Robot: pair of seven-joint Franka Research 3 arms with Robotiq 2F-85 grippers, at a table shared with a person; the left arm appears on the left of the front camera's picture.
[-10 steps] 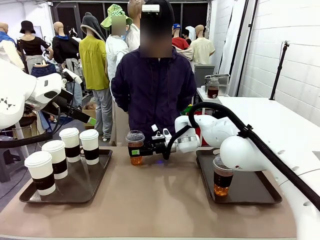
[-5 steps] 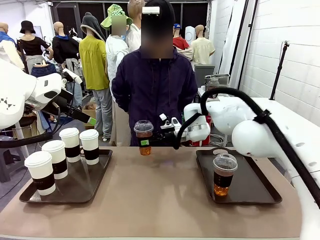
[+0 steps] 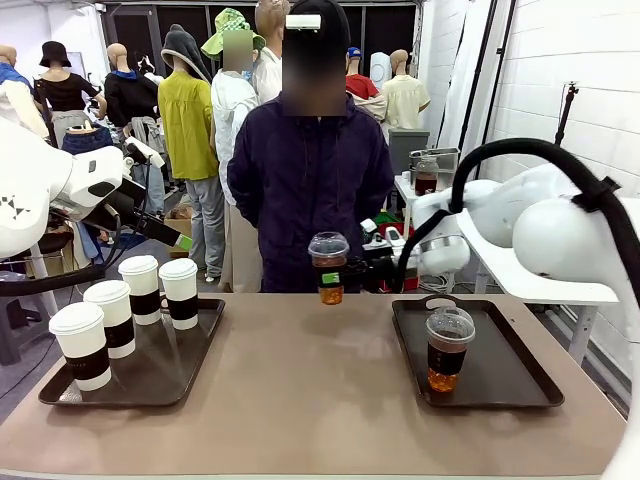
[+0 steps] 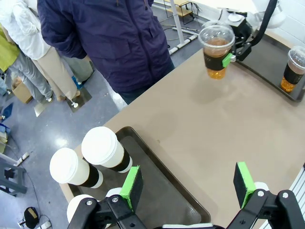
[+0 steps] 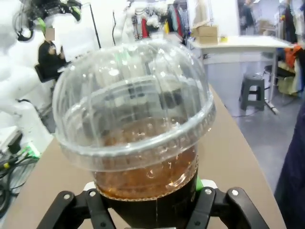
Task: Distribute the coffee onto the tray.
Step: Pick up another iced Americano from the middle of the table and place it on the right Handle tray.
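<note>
My right gripper point(image 3: 346, 271) is shut on a clear dome-lidded cup of iced coffee point(image 3: 328, 268), holding it upright in the air above the table's far edge, left of the right tray point(image 3: 505, 385). That held cup point(image 5: 138, 138) sits between my right fingers point(image 5: 71, 206). A second iced coffee point(image 3: 447, 350) stands on the right tray. Several white lidded cups with brown sleeves point(image 3: 112, 318) stand on the left tray point(image 3: 170, 372). High above the left tray point(image 4: 164, 193), my left gripper point(image 4: 188, 183) is open and holds nothing.
A person in a dark blue jacket point(image 3: 310, 170) stands at the far side, hands out of sight. The brown tabletop point(image 3: 300, 400) lies bare between the two trays. A white table point(image 3: 560, 250) stands to the right.
My right gripper has lifted the iced coffee off the table's middle and carried it to the right, toward the right tray. The left arm has not moved.
</note>
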